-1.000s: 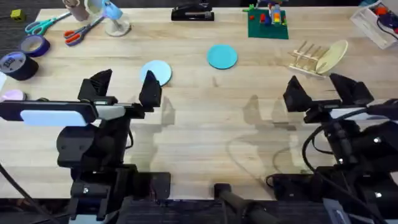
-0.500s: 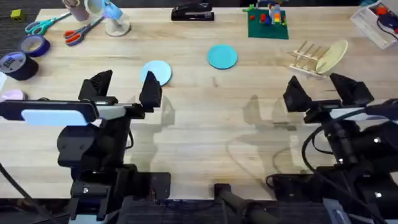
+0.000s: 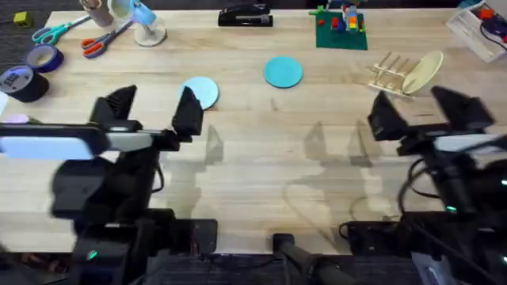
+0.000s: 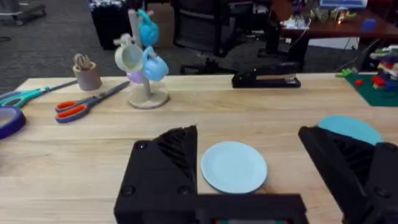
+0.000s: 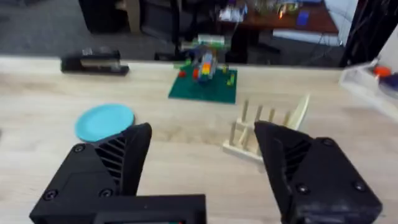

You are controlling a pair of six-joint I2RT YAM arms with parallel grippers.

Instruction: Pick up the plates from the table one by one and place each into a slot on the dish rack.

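On the table (image 3: pixel 261 150) a light blue plate (image 3: pixel 202 91) (image 4: pixel 233 167) lies left of the middle. A teal plate (image 3: pixel 283 71) (image 4: pixel 349 129) (image 5: pixel 104 121) lies farther back, near the centre. The wooden dish rack (image 3: pixel 390 75) (image 5: pixel 256 140) stands at the back right, with a cream plate (image 3: pixel 425 71) (image 5: pixel 300 112) leaning upright in it. My left gripper (image 3: pixel 153 109) (image 4: pixel 247 138) is open, just short of the light blue plate, holding nothing. Near the rack's front, my right gripper (image 3: pixel 424 113) (image 5: pixel 202 129) is open and empty.
Along the far edge are a black stapler (image 3: pixel 245 16), a green baseplate with bricks (image 3: pixel 341 30) and a mug stand (image 3: pixel 146 24). Scissors (image 3: pixel 103 39) and tape rolls (image 3: pixel 24 79) lie at the far left. A white container (image 3: pixel 483 28) sits at the far right.
Both arms shifted slightly: the left gripper drifted a little left, the right gripper a little right and toward the rack. The plates have not moved.
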